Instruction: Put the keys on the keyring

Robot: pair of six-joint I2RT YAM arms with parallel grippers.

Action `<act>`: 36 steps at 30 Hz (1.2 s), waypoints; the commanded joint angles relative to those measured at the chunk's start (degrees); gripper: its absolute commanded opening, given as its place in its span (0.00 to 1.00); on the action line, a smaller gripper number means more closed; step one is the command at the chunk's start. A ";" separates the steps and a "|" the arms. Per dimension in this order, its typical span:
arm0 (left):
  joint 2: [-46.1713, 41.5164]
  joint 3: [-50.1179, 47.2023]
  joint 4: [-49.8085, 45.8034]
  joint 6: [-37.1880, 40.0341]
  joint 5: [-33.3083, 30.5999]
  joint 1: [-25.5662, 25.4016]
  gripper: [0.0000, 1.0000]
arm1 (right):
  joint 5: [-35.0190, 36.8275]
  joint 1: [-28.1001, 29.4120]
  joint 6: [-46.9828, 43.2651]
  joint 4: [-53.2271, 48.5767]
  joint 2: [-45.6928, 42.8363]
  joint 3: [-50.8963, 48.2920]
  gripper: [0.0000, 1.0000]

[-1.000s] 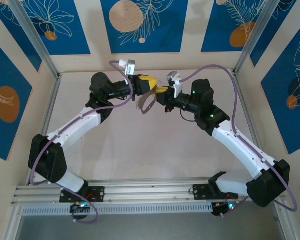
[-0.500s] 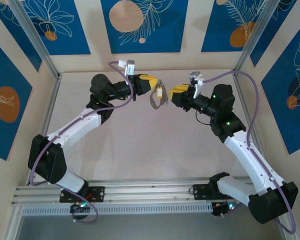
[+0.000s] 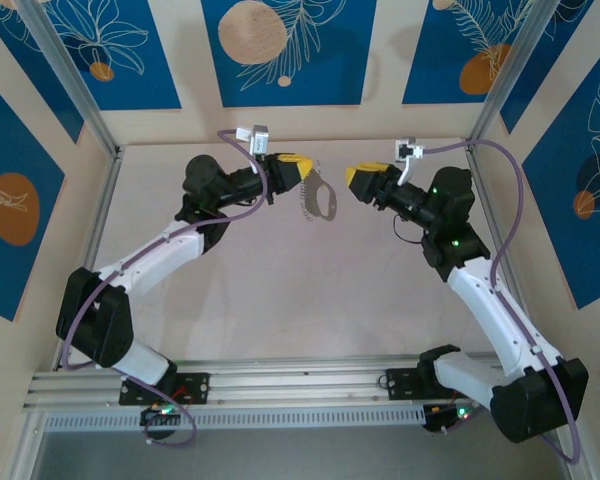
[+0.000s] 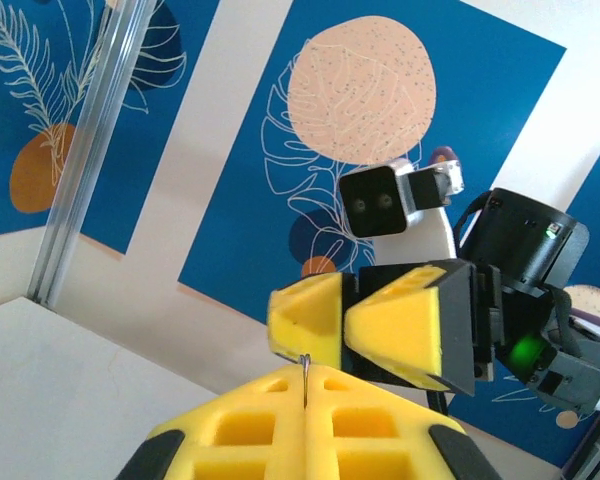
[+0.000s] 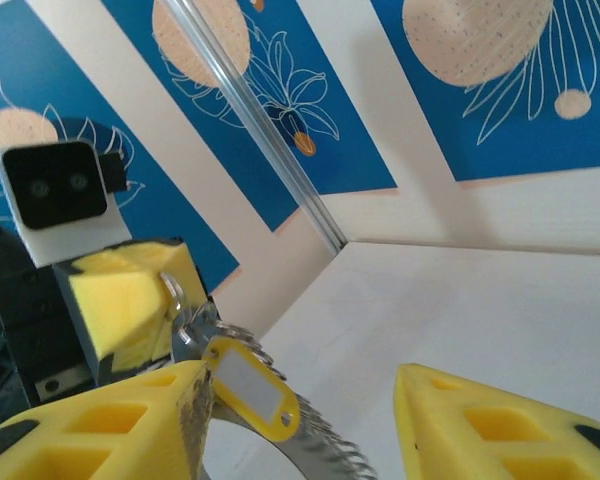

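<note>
My left gripper [image 3: 302, 172] is raised above the table's far side, shut on the keyring [image 3: 318, 200], a grey oval loop with a toothed strip that hangs from its yellow fingertips. In the left wrist view its gripper [image 4: 305, 372] pinches a thin wire edge of the keyring [image 4: 305, 378]. My right gripper [image 3: 358, 178] faces it from the right, open and apart from the loop. In the right wrist view its gripper [image 5: 302, 375] holds nothing between its fingers. The keyring [image 5: 325, 452] and the yellow-headed key [image 5: 250, 390] lie just beside the left finger [image 5: 130, 420].
The pale table [image 3: 300, 290] lies below both arms. Aluminium frame posts [image 3: 102, 140] stand at the back corners, and blue-patterned walls [image 3: 280, 50] close the back and sides. Purple cables [image 3: 480, 160] loop from each wrist.
My right gripper has opened, let go and drawn back to the right. The keyring stays in the left gripper and has swung a little. The left arm has barely moved.
</note>
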 commanded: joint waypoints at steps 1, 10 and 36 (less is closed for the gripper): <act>-2.15 0.25 2.52 -1.17 -1.70 -0.79 0.00 | -1.64 -0.23 8.37 2.61 2.70 1.91 0.53; -1.57 0.75 3.66 -2.43 -3.83 -0.79 0.00 | -2.14 -0.32 9.00 0.85 5.56 7.80 0.54; 1.72 3.17 6.96 -6.76 -5.65 -0.99 0.00 | -9.73 4.91 11.70 13.19 11.58 7.97 0.49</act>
